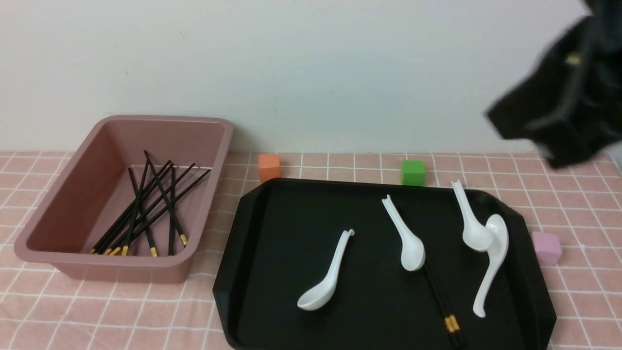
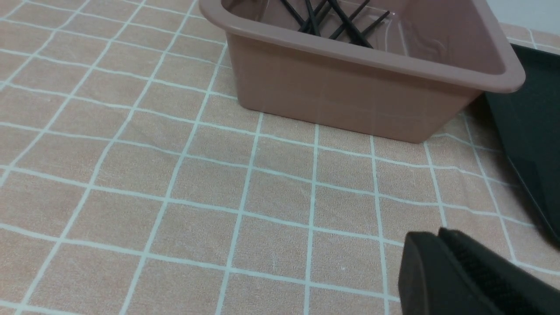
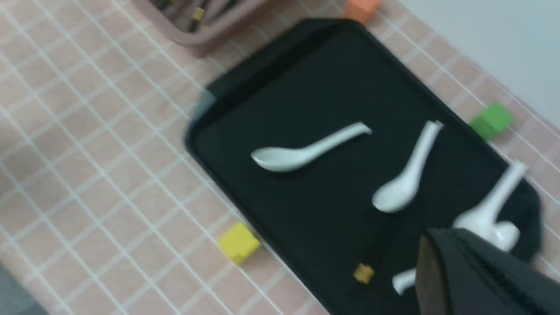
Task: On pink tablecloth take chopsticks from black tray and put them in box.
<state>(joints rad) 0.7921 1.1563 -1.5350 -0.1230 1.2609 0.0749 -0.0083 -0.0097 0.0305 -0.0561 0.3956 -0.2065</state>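
I judged the chopsticks (image 1: 439, 296) light, stiff, slippery, best pinched near their gold bands; the right gripper (image 1: 554, 131) was shut.

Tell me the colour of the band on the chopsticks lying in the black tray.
Gold band on black chopsticks; clearest in the front view.

1. Overlapping white spoons (image 1: 478, 236): two, crossing, closest to the right pincer (image 3: 455, 271).
2. Third spoon (image 1: 407, 240): a little farther from it.
3. Fourth spoon (image 1: 324, 274): farther again.
4. Green cube (image 1: 413, 172), pink cube (image 1: 546, 248), yellow cube (image 3: 239, 242), orange cube (image 1: 269, 167): all apart from it.
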